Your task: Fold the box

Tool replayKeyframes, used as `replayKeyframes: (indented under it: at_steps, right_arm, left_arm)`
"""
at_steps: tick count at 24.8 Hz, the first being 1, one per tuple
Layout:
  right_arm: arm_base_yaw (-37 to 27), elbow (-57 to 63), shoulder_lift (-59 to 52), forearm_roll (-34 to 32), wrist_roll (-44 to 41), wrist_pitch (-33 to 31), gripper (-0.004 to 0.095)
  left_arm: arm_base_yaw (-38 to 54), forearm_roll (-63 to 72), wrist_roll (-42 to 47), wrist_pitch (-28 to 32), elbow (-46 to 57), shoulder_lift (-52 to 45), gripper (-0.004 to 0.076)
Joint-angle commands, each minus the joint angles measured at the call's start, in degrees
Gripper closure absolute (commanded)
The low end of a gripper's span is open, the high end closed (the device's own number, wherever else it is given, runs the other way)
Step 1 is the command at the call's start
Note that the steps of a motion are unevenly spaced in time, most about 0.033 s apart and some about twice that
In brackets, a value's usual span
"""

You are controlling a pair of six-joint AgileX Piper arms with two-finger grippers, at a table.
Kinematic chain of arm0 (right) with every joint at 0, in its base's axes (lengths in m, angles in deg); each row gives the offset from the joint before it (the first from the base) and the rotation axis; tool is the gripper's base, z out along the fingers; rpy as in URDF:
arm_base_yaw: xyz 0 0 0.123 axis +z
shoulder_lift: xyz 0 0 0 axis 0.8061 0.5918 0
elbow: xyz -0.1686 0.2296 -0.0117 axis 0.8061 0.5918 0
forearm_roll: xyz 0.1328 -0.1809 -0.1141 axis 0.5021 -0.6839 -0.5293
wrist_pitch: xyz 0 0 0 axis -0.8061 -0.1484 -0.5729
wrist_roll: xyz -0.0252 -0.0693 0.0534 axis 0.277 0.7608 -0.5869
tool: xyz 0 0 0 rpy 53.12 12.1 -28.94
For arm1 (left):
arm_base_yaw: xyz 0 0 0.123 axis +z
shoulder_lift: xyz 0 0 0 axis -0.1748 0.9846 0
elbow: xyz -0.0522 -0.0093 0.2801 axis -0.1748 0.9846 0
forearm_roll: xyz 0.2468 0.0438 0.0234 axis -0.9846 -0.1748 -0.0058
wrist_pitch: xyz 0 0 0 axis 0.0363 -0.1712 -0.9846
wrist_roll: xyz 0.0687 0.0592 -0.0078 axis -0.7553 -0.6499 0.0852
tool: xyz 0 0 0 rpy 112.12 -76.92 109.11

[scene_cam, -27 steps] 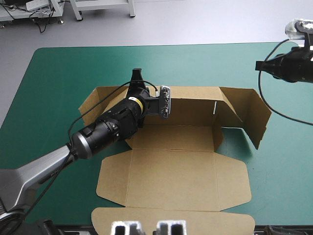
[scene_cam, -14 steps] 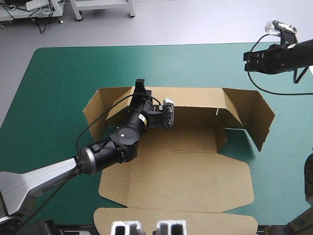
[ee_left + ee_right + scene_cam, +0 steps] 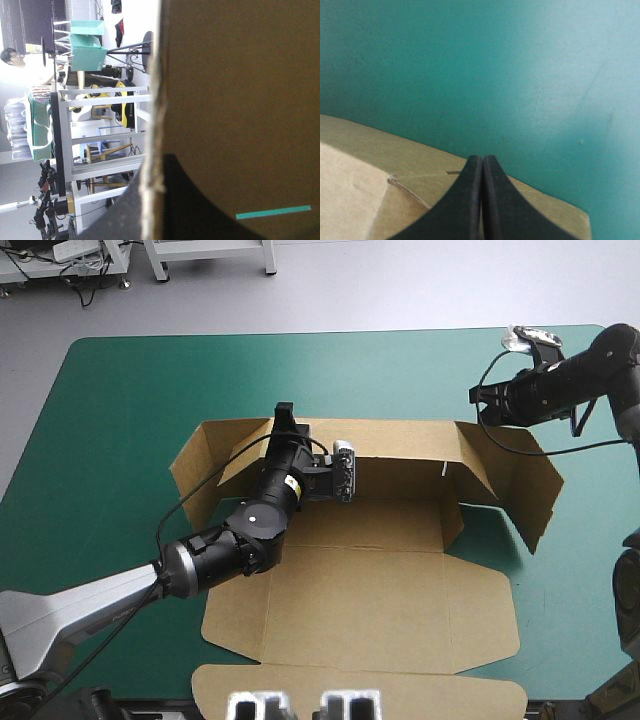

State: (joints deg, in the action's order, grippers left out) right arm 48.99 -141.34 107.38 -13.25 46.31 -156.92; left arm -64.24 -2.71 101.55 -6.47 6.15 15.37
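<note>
The right gripper (image 3: 480, 400), fingers pressed together and empty, has swung in over the far right flap of the brown box (image 3: 370, 585) lying mid-way across the table (image 3: 120, 390), while the left gripper (image 3: 285, 422) keeps the far wall pinched upright, so that flap seems next.

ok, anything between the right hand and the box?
Nothing visible. The right hand, shut, is over the box at its far right flap; contact unclear. The left hand is shut on its far wall.

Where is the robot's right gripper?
In the high view, the right gripper is near the far right of the table, shut, just over the raised right flap of the box.
</note>
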Motion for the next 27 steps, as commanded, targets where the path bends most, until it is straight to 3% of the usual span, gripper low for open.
replayKeyframes:
  at_steps: [1,7,10,15,22,25,27]
  right_arm:
    - [-0.1,1.9,-5.5,-0.3,1.1,-0.6,0.0927]
    - [-0.1,10.4,-12.8,0.8,4.5,-0.6,0.0928]
    - [-0.1,17.5,-15.7,4.5,9.8,0.5,0.0928]
    - [-0.1,31.9,-20.3,14.8,22.7,11.5,0.0928]
    - [-0.1,46.0,-26.4,27.7,40.3,24.7,0.0928]
    - [-0.1,49.4,-28.3,31.9,49.2,25.7,0.0928]
    - [-0.1,50.2,-28.8,30.8,49.2,25.6,0.0923]
  left_arm:
    - [-0.4,-1.9,1.3,-1.0,-1.2,-2.0,0.0734]
    - [-0.4,-1.9,1.3,-1.0,-1.2,-2.0,0.0734]
    - [-0.4,-1.9,1.3,-0.6,-1.2,-2.0,0.0734]
    - [-0.4,0.5,-0.1,3.0,-1.2,-2.0,0.0734]
    - [-0.4,2.1,-1.0,3.1,-1.2,-2.0,0.0734]
    - [-0.4,2.5,-1.0,3.1,-1.2,-2.0,0.0734]
    - [-0.4,2.5,-1.0,3.4,-1.2,-2.0,0.0734]
